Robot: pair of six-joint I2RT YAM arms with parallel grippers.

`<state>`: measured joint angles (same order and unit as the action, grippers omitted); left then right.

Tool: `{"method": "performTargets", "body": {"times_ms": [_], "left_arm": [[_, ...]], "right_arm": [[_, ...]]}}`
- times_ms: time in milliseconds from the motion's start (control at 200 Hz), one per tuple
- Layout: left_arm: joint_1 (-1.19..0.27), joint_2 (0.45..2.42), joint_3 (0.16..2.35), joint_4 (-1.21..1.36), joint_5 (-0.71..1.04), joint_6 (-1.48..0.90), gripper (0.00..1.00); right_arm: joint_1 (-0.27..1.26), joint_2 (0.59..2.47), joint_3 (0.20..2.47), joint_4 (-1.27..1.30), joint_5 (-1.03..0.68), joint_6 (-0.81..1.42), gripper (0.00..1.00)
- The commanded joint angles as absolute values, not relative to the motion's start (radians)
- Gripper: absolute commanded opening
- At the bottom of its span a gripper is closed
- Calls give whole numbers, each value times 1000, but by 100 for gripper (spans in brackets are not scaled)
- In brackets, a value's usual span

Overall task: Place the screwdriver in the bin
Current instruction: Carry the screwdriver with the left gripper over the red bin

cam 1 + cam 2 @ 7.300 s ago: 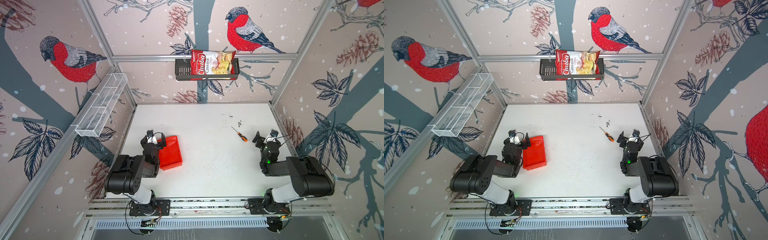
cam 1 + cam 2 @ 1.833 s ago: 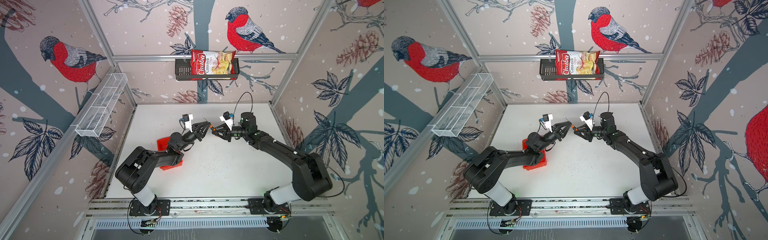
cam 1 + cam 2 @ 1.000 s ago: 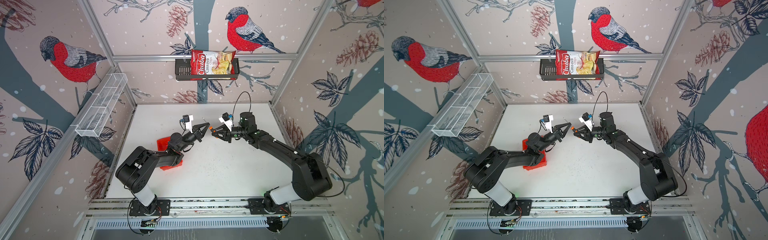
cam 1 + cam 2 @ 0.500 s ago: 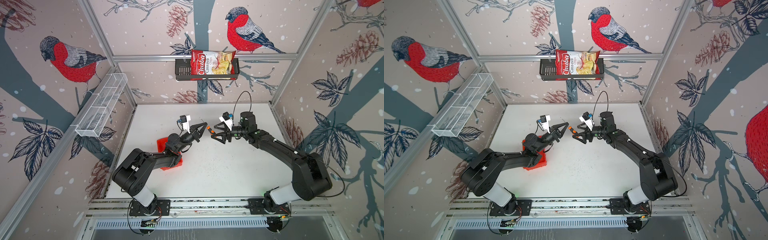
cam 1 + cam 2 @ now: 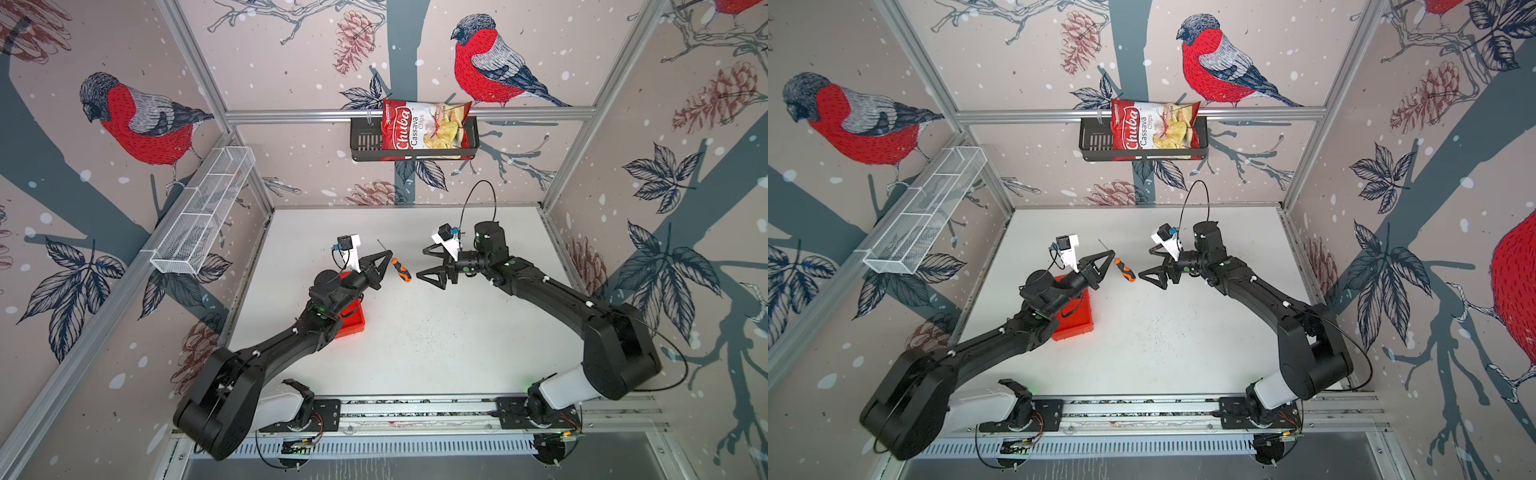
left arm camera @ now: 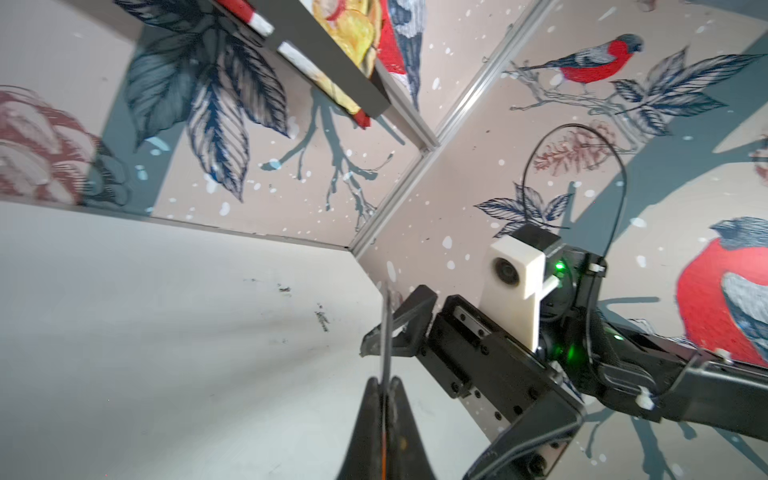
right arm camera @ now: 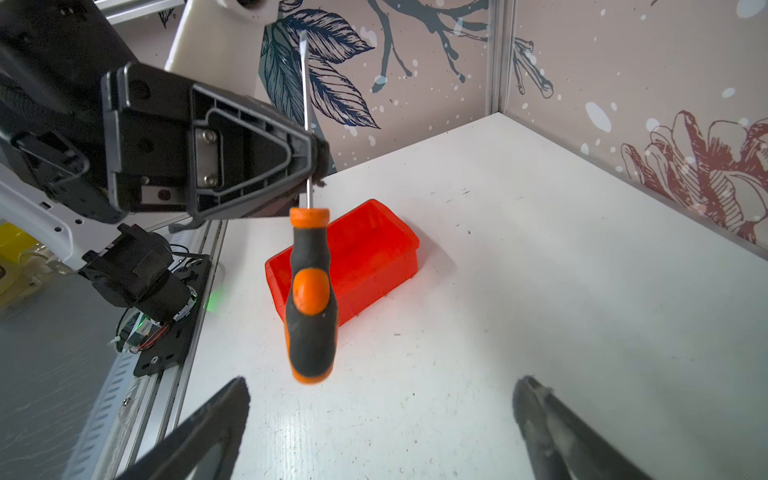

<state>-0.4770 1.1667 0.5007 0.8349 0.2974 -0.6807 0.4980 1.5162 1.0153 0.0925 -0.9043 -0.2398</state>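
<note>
One orange-and-black screwdriver (image 7: 311, 291), thin silver shaft

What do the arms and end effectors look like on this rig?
The left arm and right arm are matte black, each with a white base link. The left end effector and right end effector have black triangular open-frame fingers. White camera mounts sit at the wrists, and a thin black cable loops above the right one. Green status lights glow on joints.
</note>
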Motion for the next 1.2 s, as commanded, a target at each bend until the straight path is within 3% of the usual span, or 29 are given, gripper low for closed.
{"method": "performTargets", "body": {"times_ms": [0,215,500,831,1196], "left_arm": [[-435,1078,514,525,242,-618,0],[-315,917,529,242,244,-587,0],[-209,862,542,37,301,-640,0],[-5,978,539,-58,415,-634,0],[21,1125,563,-120,412,-660,0]], "right_arm": [[531,1522,1025,94,-915,-315,100],[629,1532,1030,164,-902,-333,100],[754,1570,1019,257,-766,-339,100],[820,1637,1068,232,-717,-390,100],[826,1656,1073,225,-726,-399,100]]}}
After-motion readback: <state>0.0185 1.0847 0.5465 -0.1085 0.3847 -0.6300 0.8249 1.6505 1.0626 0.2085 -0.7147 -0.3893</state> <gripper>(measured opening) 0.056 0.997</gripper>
